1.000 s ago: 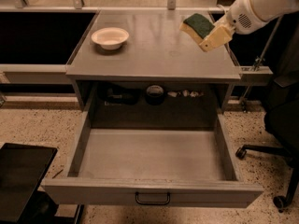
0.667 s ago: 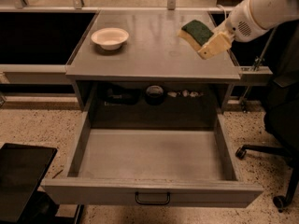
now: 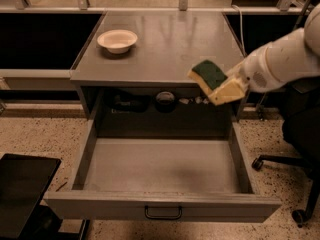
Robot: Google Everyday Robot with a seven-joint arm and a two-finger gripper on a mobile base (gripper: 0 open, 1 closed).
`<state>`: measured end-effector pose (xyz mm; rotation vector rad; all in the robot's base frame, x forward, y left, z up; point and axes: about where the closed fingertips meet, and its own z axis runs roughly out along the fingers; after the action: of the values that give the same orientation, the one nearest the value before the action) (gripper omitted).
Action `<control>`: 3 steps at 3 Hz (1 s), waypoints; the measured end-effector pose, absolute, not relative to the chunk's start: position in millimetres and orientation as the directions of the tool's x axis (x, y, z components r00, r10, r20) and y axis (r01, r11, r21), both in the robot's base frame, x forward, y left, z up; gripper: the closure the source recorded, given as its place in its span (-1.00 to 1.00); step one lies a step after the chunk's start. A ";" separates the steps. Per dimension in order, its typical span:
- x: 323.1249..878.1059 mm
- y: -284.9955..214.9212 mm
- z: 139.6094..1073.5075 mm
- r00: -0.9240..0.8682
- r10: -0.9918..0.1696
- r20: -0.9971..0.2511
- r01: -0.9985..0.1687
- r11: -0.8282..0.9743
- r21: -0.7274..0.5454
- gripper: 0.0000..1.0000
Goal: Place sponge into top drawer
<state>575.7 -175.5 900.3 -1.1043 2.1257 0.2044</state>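
Camera view: a grey cabinet is seen from above & in front. The top drawer (image 3: 100,206) is pulled out toward the near side, w/ a black handle (image 3: 163,213) at the centre of its front panel. The sponge (image 3: 209,74), green side up, is held in the air at right, approx. level w/ the counter (image 3: 170,44) near edge, above the drawer's far right corner. It is clamped by the gripper (image 3: 224,88), which reaches in from the right on a white arm (image 3: 285,59).

Step in hand, as judged: carrying the sponge to the drawer; it is not yet inside. The next move likely calls for bringing it nearer & down past the counter edge, then a release.

A white bowl (image 3: 117,40) is set far left on the counter, well apart. A dark shelf recess (image 3: 135,104) w/ small items lies under the counter. An office chair (image 3: 300,149) stands at right. Nothing is seen blocking the drawer; the counter edge is the closest obstacle.
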 end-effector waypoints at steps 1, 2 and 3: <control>580.0 -197.2 819.5 -0.466 -0.632 -0.619 -0.713 0.682 -0.160 1.00; 589.7 -227.4 760.9 -0.541 -0.603 -0.586 -0.645 0.745 -0.172 1.00; 594.4 -246.4 719.6 -0.596 -0.575 -0.561 -0.597 0.784 -0.170 1.00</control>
<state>594.4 -246.4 719.6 -0.8676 2.3620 0.0469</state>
